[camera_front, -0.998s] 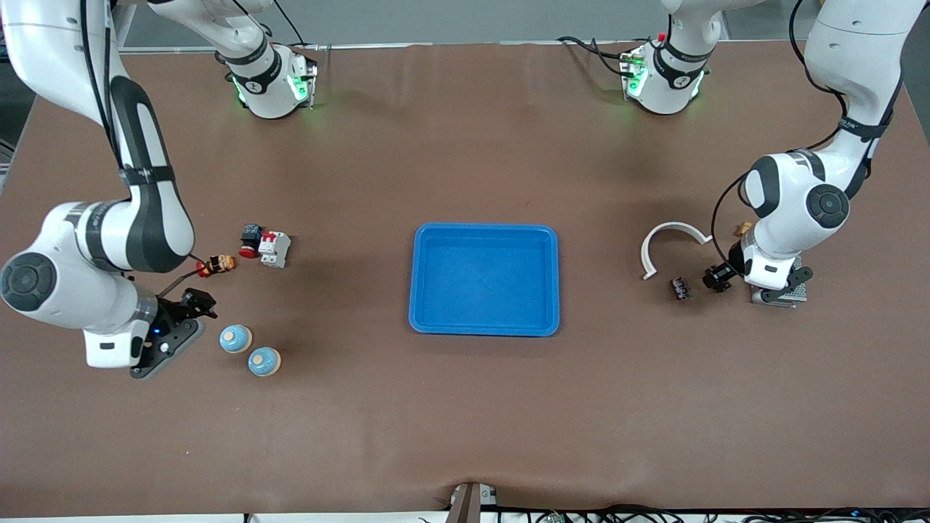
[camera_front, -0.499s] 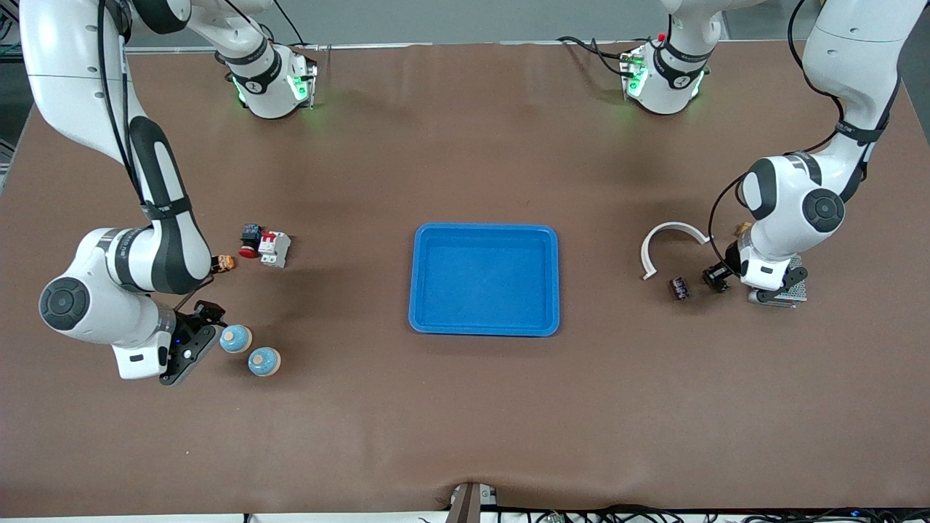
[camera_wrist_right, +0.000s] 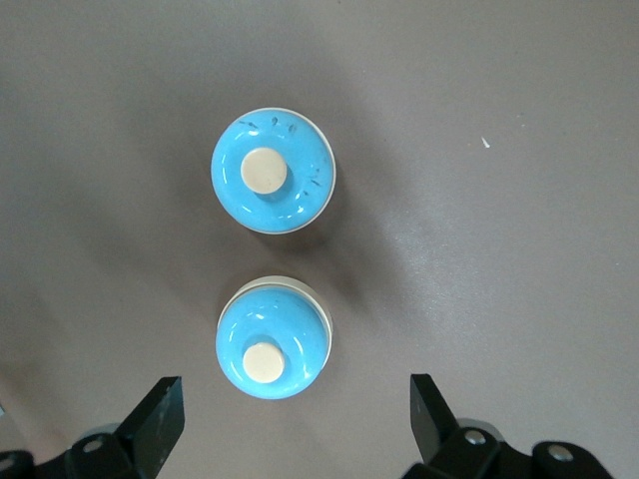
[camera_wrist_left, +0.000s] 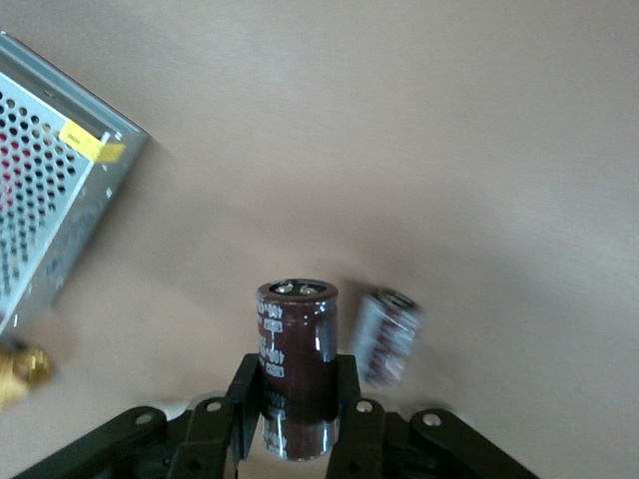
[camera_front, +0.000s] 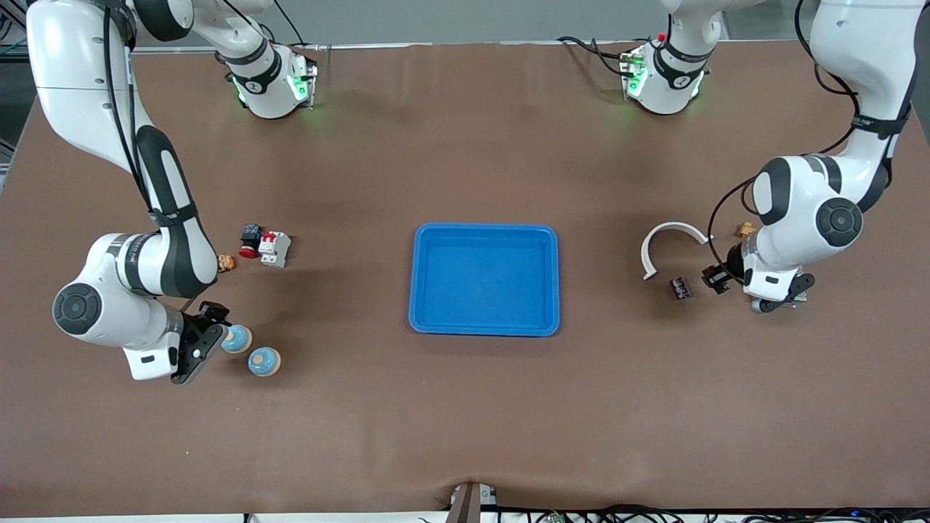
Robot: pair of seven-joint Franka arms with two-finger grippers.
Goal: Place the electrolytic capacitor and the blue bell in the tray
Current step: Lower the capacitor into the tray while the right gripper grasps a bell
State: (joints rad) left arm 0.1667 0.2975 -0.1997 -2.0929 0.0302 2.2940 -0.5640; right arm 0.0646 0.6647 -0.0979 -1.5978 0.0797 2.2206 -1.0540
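Blue plastic, the tray [camera_front: 484, 279] sits in the middle of the brown table [camera_front: 465, 421] with nothing in it. Toward the left arm's end, the left gripper [camera_wrist_left: 300, 404] has its fingers clamped on a dark brown capacitor [camera_wrist_left: 296, 364]; in the left wrist view the can's long axis runs straight out from between the fingers, with its terminal end pointing away from the gripper. A second capacitor [camera_front: 680, 288] lies on the table just beside the held one, near a white curved strip [camera_front: 670, 244], and its long axis runs much the same way as the held can's. A perforated metal box [camera_wrist_left: 50, 210] and a small brass piece [camera_front: 743, 230] lie close by. Toward the right arm's end, the right gripper [camera_wrist_right: 295, 419] hangs low over two blue bells [camera_wrist_right: 273, 170] [camera_wrist_right: 272, 337], its fingers spread wide apart and touching neither. Both bells stand upright on the table, side by side, each with its pale round knob pointing straight up; one [camera_front: 236, 338] is close beside the gripper, the other [camera_front: 264, 361] nearer the front camera. Farther from the front camera than the bells are a red and white switch block [camera_front: 274, 248], a black and red button [camera_front: 250, 240] and a small orange part [camera_front: 226, 262].
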